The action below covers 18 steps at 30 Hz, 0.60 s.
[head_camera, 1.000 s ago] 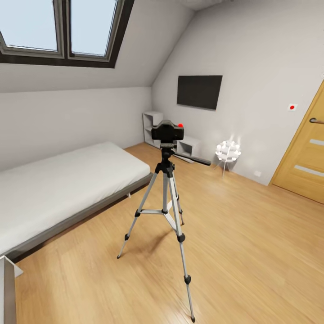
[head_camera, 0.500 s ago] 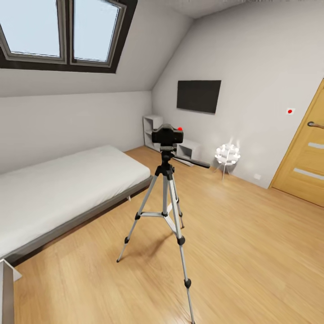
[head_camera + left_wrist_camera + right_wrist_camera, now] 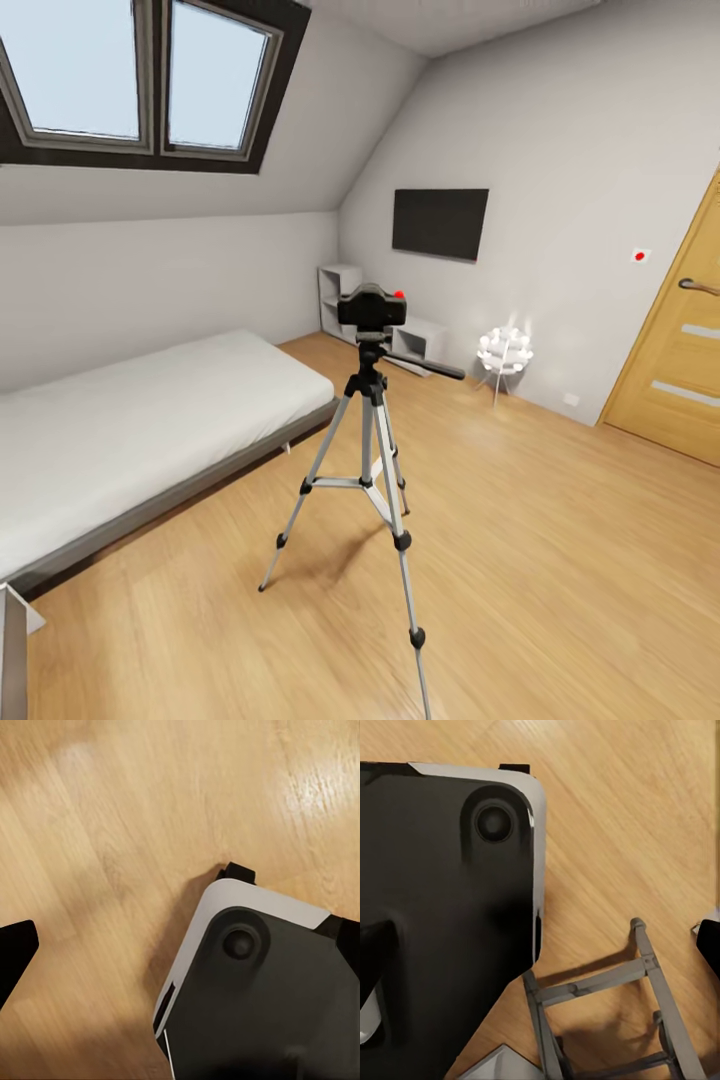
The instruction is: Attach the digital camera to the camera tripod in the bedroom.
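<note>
The black digital camera [image 3: 371, 305], red button on top, sits on the head of the camera tripod [image 3: 367, 470], which stands on the wood floor in the middle of the bedroom. The tripod's black pan handle [image 3: 428, 366] sticks out to the right, and its three silver legs are spread. In the left wrist view my left gripper [image 3: 184, 949] hangs open over the floor, its black fingertips [image 3: 13, 952] far apart at the picture's edges. My right gripper [image 3: 540, 945] also looks open, with one fingertip [image 3: 709, 945] at the edge. Both are well away from the tripod.
A grey-framed white bed [image 3: 130, 430] runs along the left wall. White cube shelves [image 3: 345, 300], a wall TV [image 3: 440, 222] and a lit lamp stand [image 3: 504, 352] line the far side; a wooden door [image 3: 680, 350] is at right. My dark base [image 3: 442, 907] and a grey metal frame [image 3: 607, 1020] lie below the grippers.
The whole head view has shifted a little, so the camera moved. The digital camera stays on the tripod, and nothing in the room has moved.
</note>
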Motion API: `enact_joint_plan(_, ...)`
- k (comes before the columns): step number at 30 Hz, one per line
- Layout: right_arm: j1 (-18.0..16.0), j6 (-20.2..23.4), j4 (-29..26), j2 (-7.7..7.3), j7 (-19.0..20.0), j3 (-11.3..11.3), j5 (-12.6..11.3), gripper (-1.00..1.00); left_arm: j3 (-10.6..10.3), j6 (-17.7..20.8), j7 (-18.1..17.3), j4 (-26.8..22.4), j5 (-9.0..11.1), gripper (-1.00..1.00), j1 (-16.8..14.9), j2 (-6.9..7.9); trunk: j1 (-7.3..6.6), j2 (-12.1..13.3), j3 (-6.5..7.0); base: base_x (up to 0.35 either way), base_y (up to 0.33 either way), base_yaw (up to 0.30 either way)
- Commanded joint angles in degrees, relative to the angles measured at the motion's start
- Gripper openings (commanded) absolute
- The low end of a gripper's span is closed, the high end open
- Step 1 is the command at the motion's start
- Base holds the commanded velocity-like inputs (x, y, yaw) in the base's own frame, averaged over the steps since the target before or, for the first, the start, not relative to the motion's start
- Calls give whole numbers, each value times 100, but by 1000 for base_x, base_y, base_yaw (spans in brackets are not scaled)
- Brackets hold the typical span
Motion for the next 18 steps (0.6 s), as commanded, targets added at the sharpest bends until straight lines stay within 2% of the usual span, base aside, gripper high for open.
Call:
enact_joint_plan(1,-2,-39,20,-6,6,-40,46,100,-48,3,29,-11,43,100,-2,2,3,-11,-2,0,0,-25)
enact_joint_plan(18,23,-56,29,22,-73,-57,-26,100,-48,3,29,-11,43,100,-2,1,3,-11,154,0,0,-61)
